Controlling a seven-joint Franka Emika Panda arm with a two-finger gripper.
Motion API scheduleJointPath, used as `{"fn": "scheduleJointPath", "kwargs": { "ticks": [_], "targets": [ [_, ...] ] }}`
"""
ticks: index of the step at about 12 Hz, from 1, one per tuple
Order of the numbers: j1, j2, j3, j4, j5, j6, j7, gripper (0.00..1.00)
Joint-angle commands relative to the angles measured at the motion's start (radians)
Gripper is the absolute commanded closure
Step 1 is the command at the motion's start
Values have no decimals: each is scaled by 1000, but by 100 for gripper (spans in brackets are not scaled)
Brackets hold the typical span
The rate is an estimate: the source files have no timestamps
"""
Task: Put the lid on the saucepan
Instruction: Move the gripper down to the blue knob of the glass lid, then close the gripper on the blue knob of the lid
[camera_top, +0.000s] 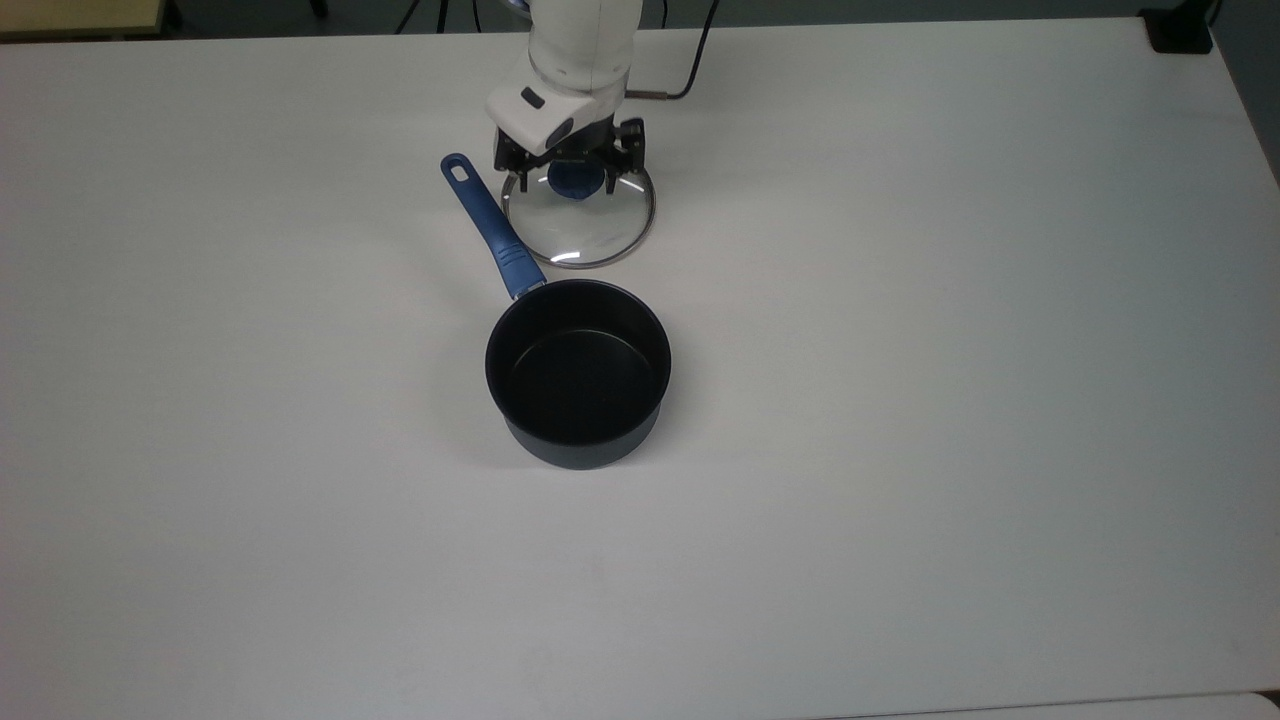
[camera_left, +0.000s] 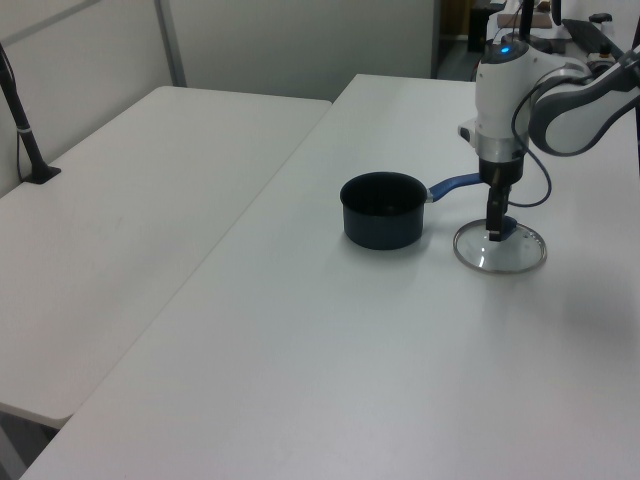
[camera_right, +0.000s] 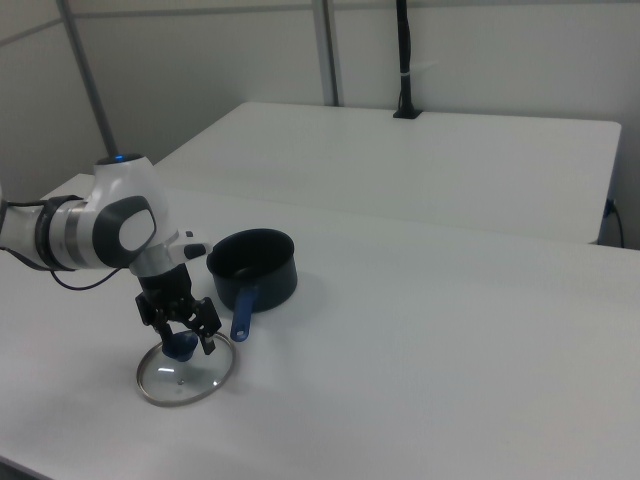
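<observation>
The lid (camera_top: 579, 212) lies flat on the white bench (camera_top: 900, 400), just past the saucepan (camera_top: 578, 372) on the far side in the top view, its rim close beside the saucepan's blue handle (camera_top: 491, 228). The hand (camera_top: 571, 182) is down over the lid's blue knob (camera_top: 572, 180), fingers (camera_right: 209, 338) apart, one on each side of it, not yet closed.

The risks, as I judge them: the knob is small and smooth, so an off-centre pinch could let the lid tilt or slip on lifting. A swinging glass disc might clip the nearby handle and shove the saucepan. Set down off-centre, the lid would rest crooked on the rim rather than seat.
</observation>
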Motion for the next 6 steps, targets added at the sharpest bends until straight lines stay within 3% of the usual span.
{"fn": "scheduleJointPath", "kwargs": {
  "ticks": [1,3,6],
  "targets": [
    [11,22,5,-12,-1,40,63,6],
    [9,9,33,-12,-1,-10,83,6],
    [11,-31,34,-11,-1,-72,84,5]
  ]
}}
